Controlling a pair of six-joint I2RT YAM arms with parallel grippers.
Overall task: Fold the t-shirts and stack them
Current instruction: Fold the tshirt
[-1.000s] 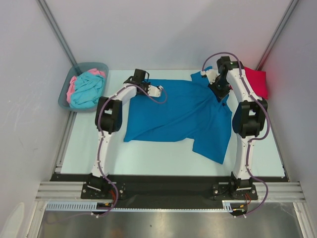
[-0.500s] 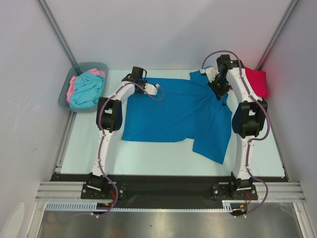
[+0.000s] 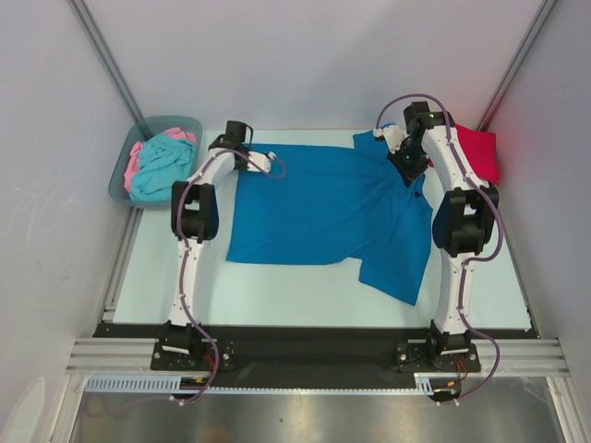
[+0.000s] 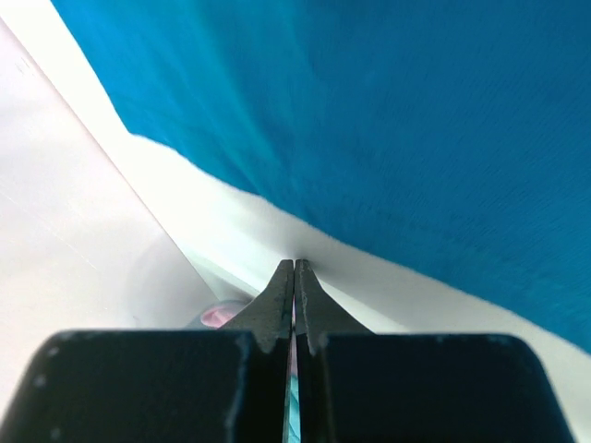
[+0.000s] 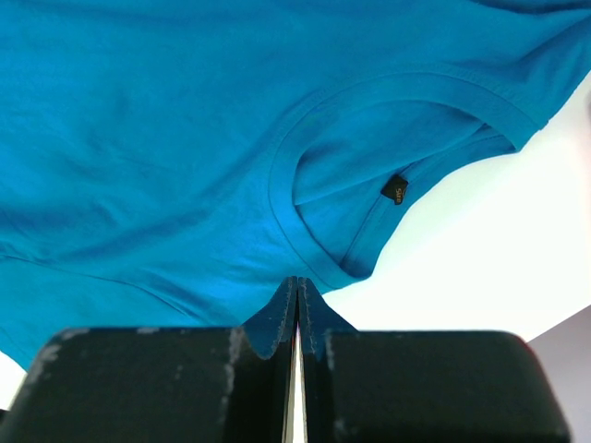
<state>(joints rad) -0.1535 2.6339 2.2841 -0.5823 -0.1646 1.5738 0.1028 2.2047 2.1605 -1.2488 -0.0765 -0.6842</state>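
Observation:
A deep blue t-shirt (image 3: 323,208) lies spread across the table (image 3: 157,277). My left gripper (image 3: 238,143) is at its far left corner. In the left wrist view the left gripper (image 4: 295,264) is shut and empty over bare table (image 4: 277,221), just off the blue cloth (image 4: 416,120). My right gripper (image 3: 406,163) sits at the shirt's far right. The right wrist view shows the right gripper (image 5: 296,280) shut above the cloth's edge beside the collar (image 5: 314,157), holding nothing. A red t-shirt (image 3: 480,152) lies behind the right arm.
A grey-blue bin (image 3: 189,125) stands at the back left, off the table's corner. It holds a turquoise shirt (image 3: 162,171) and a pink one (image 3: 137,157). White walls close in on both sides, and the bin's pink cloth (image 4: 217,317) shows beside the left fingers.
The left gripper has slid left along the shirt's far edge to its corner. The shirt's left side now lies further left and flatter. The right arm has stayed put.

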